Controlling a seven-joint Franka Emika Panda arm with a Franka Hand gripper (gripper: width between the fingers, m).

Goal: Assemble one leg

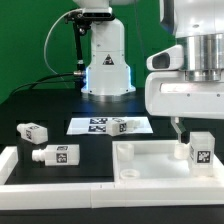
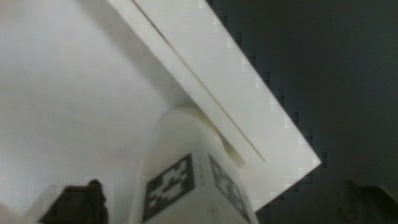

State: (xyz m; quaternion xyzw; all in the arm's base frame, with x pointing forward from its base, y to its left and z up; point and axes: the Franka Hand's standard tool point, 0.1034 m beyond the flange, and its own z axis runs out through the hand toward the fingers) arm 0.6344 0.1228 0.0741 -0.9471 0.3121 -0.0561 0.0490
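Large white tray part (image 1: 150,160) at the exterior view's right, near edge. Gripper (image 1: 178,128) low over its right end, fingers mostly hidden; gripper open. Leg (image 1: 198,150) upright on the tray, just beside the fingers; contact unclear. Two more legs (image 1: 33,131) at left.
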